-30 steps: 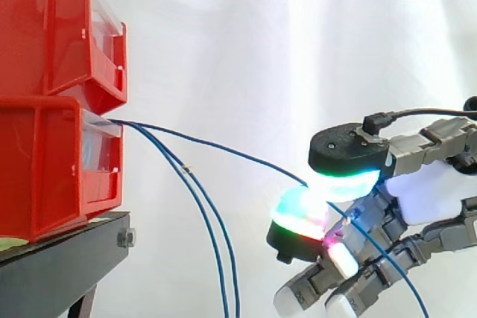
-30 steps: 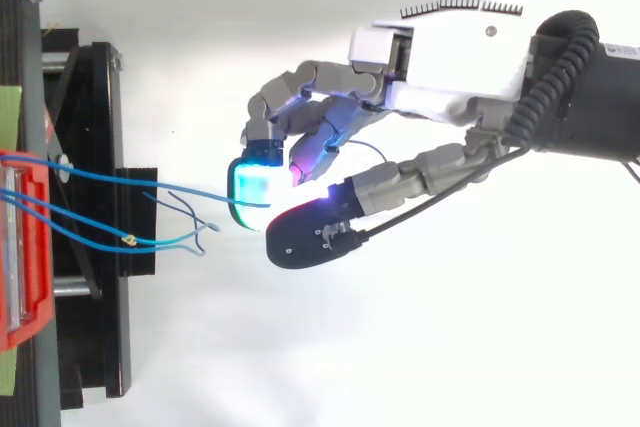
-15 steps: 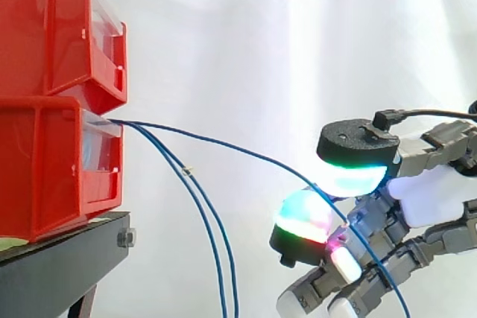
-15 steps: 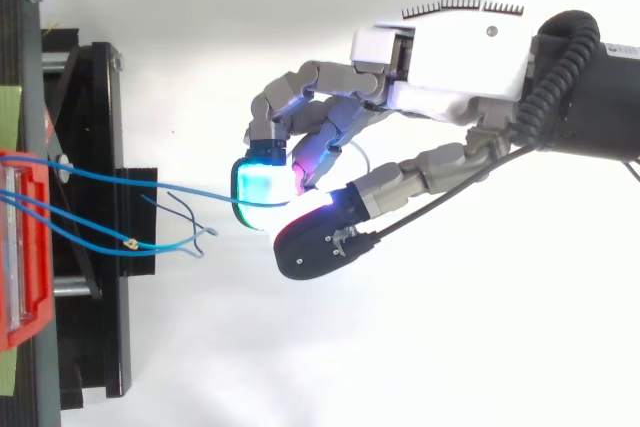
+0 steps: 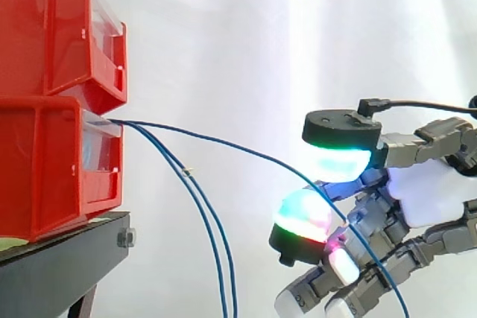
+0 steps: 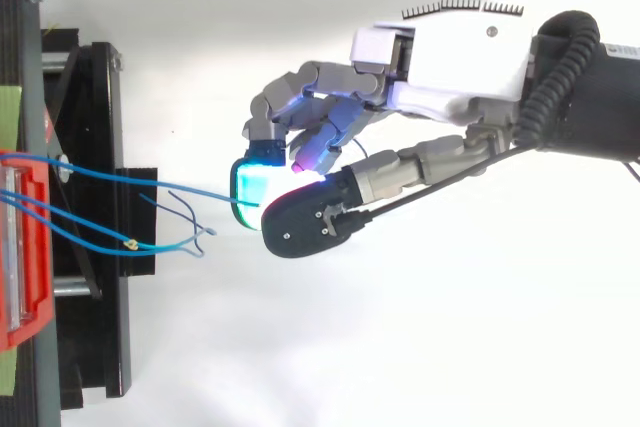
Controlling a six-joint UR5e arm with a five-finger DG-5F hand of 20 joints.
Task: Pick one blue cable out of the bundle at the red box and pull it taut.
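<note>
We see the hand's thumb pad, lifted 0.5 s ago, back over the finger pad, curled loosely round 1 blue cable that sags from between them to the red bin beyond the fingertips, so we judge tautening not yet done.

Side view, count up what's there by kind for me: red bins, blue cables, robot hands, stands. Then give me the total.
Red bins: 2
Blue cables: 3
Hand: 1
Black stand: 1
Total: 7
</note>
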